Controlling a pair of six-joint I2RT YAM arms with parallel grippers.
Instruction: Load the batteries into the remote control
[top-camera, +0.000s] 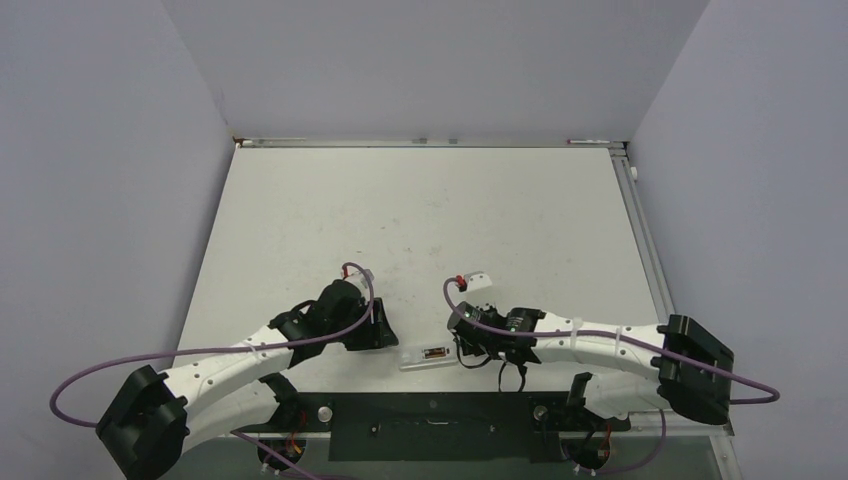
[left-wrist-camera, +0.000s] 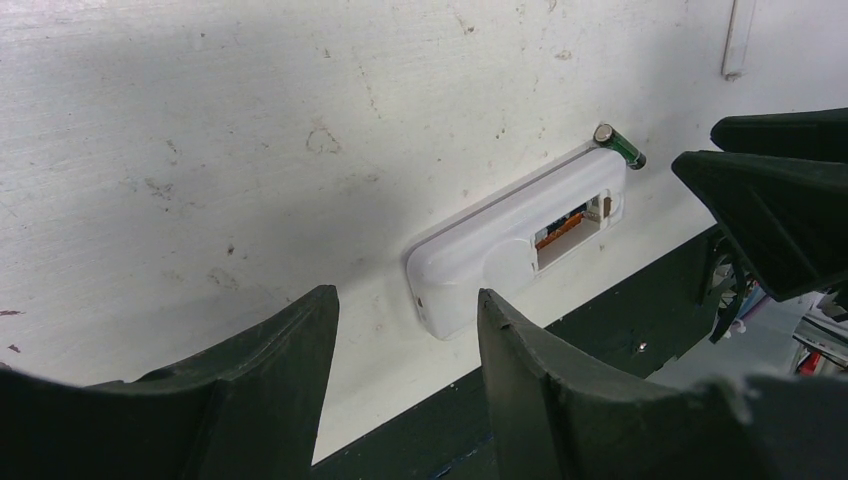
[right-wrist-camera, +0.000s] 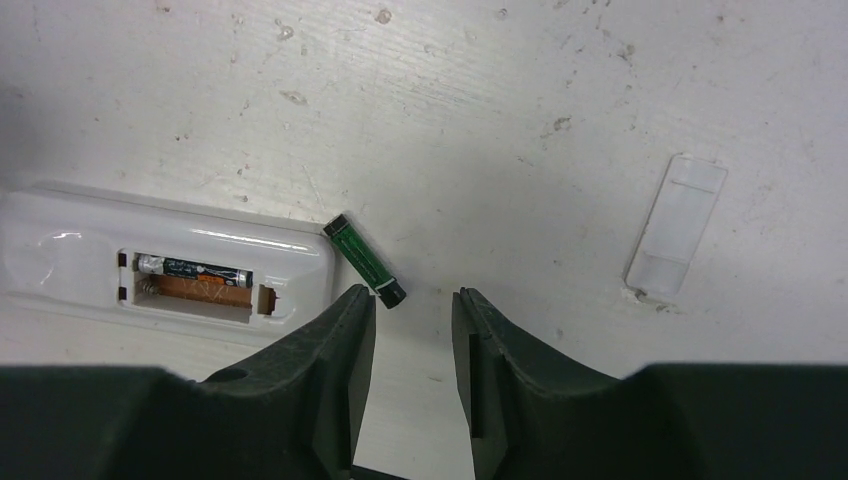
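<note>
While left gripper (left-wrist-camera: 405, 300) and right gripper (right-wrist-camera: 412, 295) gape empty, the loose battery (right-wrist-camera: 365, 263) — likely light, slick — wants pinching mid-barrel.

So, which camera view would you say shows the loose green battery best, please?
The right wrist view: the loose battery shows full length, at the end of the remote control. The left wrist view shows only part of it behind the remote's far end; the top view doesn't resolve it.

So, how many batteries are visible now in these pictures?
2. The first battery sits in the open bay of the remote; the second battery lies loose on the table beside its end, near the right pincer. Others may be hidden.
</note>
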